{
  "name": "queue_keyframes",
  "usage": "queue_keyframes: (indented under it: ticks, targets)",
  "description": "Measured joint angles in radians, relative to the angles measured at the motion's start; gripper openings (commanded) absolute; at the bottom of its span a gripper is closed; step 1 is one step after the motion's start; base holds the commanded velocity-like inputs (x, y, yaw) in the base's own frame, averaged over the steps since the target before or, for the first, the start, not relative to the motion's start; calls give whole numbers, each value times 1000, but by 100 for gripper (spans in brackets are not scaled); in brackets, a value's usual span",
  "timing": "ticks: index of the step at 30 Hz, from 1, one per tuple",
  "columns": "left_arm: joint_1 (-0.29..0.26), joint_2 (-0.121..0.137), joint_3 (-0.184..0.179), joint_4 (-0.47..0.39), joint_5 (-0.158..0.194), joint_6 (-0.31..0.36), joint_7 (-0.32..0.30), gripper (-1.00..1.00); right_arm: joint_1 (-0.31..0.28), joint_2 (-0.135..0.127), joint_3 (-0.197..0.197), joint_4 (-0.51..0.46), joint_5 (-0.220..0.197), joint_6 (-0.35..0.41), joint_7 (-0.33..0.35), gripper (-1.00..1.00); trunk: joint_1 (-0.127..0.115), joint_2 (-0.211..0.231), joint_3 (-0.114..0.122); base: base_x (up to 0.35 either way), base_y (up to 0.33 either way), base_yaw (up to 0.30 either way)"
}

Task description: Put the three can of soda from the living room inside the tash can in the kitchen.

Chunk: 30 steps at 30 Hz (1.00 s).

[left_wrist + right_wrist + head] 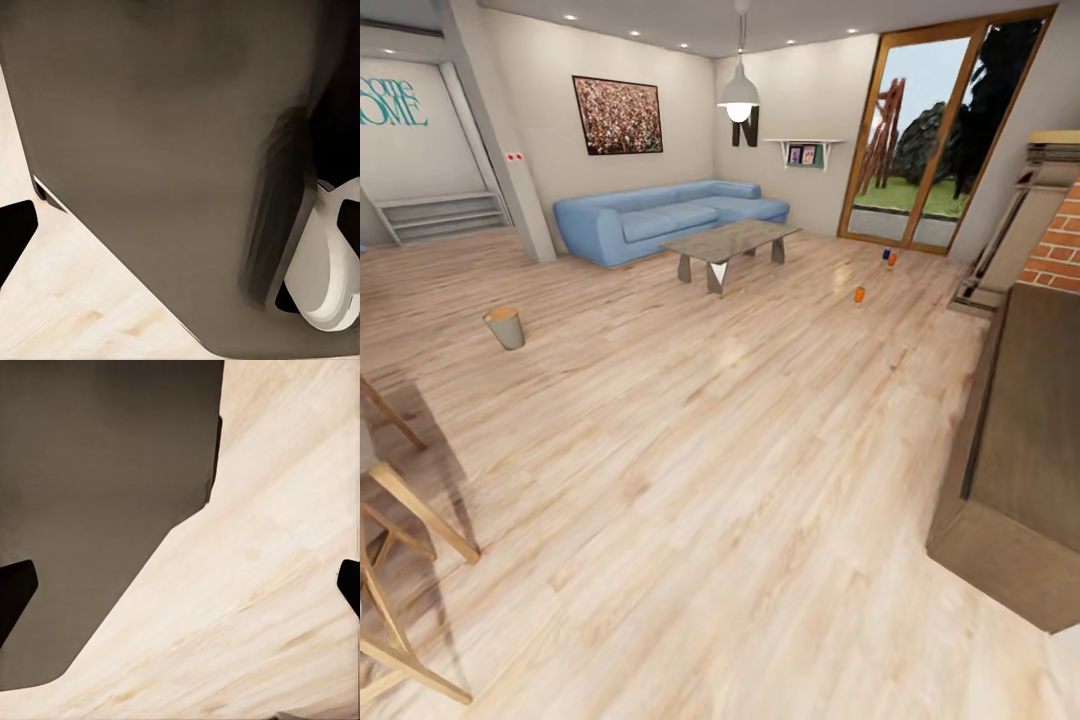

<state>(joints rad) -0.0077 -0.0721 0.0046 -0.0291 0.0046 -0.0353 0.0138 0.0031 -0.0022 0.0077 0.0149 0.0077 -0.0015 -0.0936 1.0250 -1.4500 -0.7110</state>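
Ahead, the head view took in the living room's wood floor [690, 480], with the three cans standing far off near the glass doors [935, 130]: an orange can [859, 295] alone, and beyond it a dark blue can [885, 255] just beside a second orange can [893, 260]. The trash can [506, 327] stood upright on the floor to the left, well apart from the cans. A blue sofa [660, 218] and a glass coffee table [728, 245] sat between them at the back; a dark bench [1020, 450] and brick column [1055, 245] lined the right.

In the left wrist view, the left gripper [184, 229] showed dark fingertips at both edges, spread wide and holding nothing, over a dark grey robot body [165, 150].

In the right wrist view, the right gripper [184, 585] was likewise spread and empty above pale floor.
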Motion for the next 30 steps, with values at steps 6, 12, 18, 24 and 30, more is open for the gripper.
queue_keyframes:
  ticks: [6, 12, 18, 24, 30]
  targets:
    - [0, 0, 0, 0, 0, 0, 0, 100, 0, 3, 0, 0, 0, 0, 0, 100, 0, 0, 0, 346, -112, 119]
    - [0, 0, 0, 0, 0, -1, 0, 100, 0, 3, 0, 0, -1, 0, 0, 100, 0, 0, 0, 346, -105, 221]
    - [0, 0, 0, 0, 0, -17, 0, 100, 0, 4, 0, 1, -1, 0, -1, 100, 0, 0, 0, 346, -54, 246]
    - [0, 0, 0, 0, 0, -21, 0, 100, 1, 4, 0, 2, -1, 0, -1, 100, 0, 0, 0, 346, -12, 251]
    - [0, 0, 0, 0, 0, -23, 0, 100, 1, 4, 0, 2, -2, 0, -1, 100, 0, 0, 0, 346, -11, 252]
